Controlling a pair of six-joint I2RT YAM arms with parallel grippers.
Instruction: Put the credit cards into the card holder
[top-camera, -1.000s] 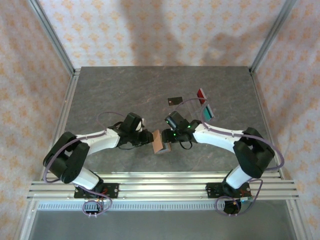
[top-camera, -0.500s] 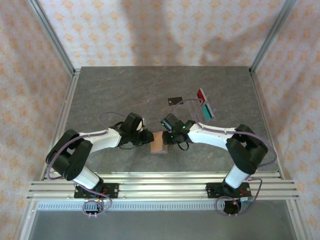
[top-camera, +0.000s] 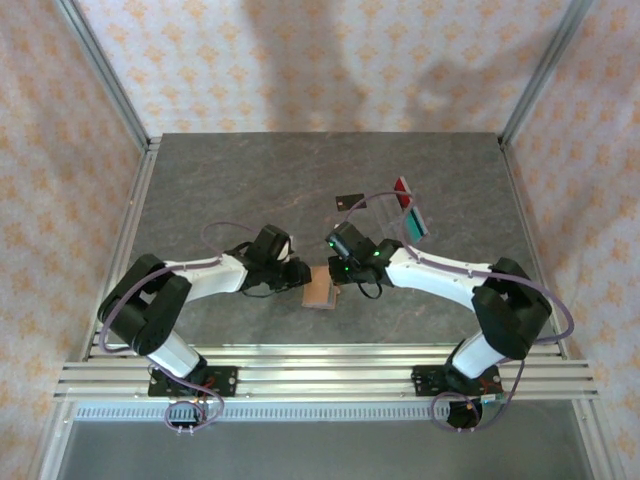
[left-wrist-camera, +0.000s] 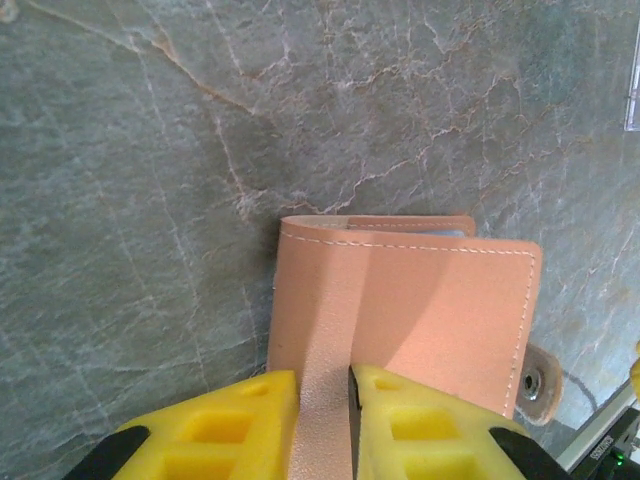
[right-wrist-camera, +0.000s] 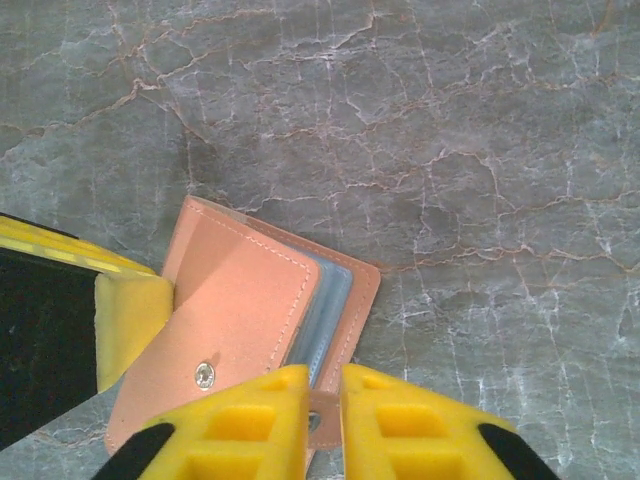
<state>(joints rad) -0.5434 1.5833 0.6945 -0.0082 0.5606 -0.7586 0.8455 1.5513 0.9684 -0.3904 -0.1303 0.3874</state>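
1. Card holder (top-camera: 318, 291): near-centre of table (top-camera: 250, 180), lying between the two grippers, cover partly lifted, bluish inner sleeves showing at the open edge.
2. Left gripper (left-wrist-camera: 325, 388): closed on the thin leather cover, pinching it edge-on from the holder's left side.
3. Right gripper (right-wrist-camera: 323, 388): jaws drawn almost together, with the snap tab (right-wrist-camera: 322, 412) below them. Reads as no grip on the tab, judged from the wrist view.
4. Key relation: all credit cards lie beyond the holder toward the far right, well apart from it. None in or touching the holder. Right arm clearly nearer to them; left arm better kept as the clamp.
5. Black card (top-camera: 349, 201): nearest to the holder, flat, long axis roughly left-right.
6. Red card (top-camera: 404, 187) and teal card (top-camera: 418, 225): close together, further right, long axes running diagonally away.
7. Count: three cards (one black, one red, one teal), one holder, two grippers, only the left on the holder.
8. Judgement: no card loaded yet. Next needs the right fingers out to the black card, with the cover held open.
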